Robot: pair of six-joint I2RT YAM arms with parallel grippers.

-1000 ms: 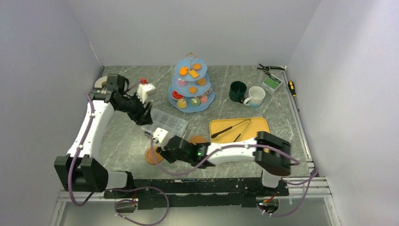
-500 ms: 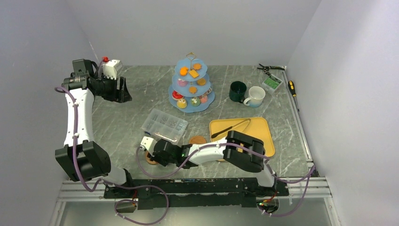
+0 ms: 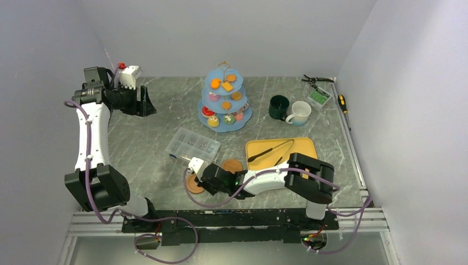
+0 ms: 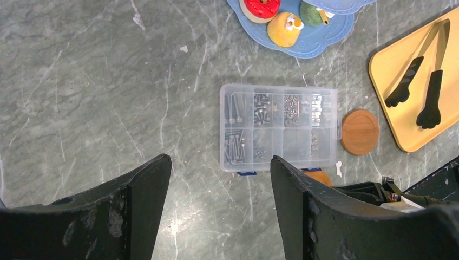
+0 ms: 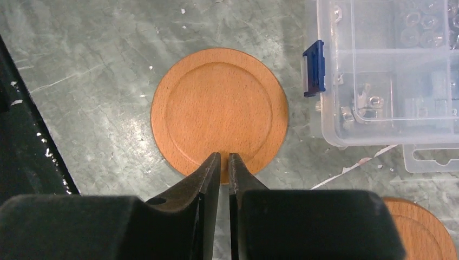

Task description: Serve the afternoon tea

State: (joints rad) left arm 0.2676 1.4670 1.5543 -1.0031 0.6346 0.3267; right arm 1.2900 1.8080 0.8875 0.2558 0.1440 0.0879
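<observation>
Top: overhead, rear. Wrists face down, right closer; share box (image 4: 279,127).

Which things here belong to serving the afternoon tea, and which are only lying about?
For the tea: three-tier stand, toy cakes, dark-green mug, white mug, wooden coaster, black tongs, yellow tray.
Lying about: compartment box, screwdriver.

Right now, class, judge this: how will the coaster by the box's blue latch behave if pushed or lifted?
The coaster looks like solid wood, so probably stiff and light. It lies flat on the smooth table, so a push should slide it, not roll it. Its thin edge likely makes lifting awkward.
</observation>
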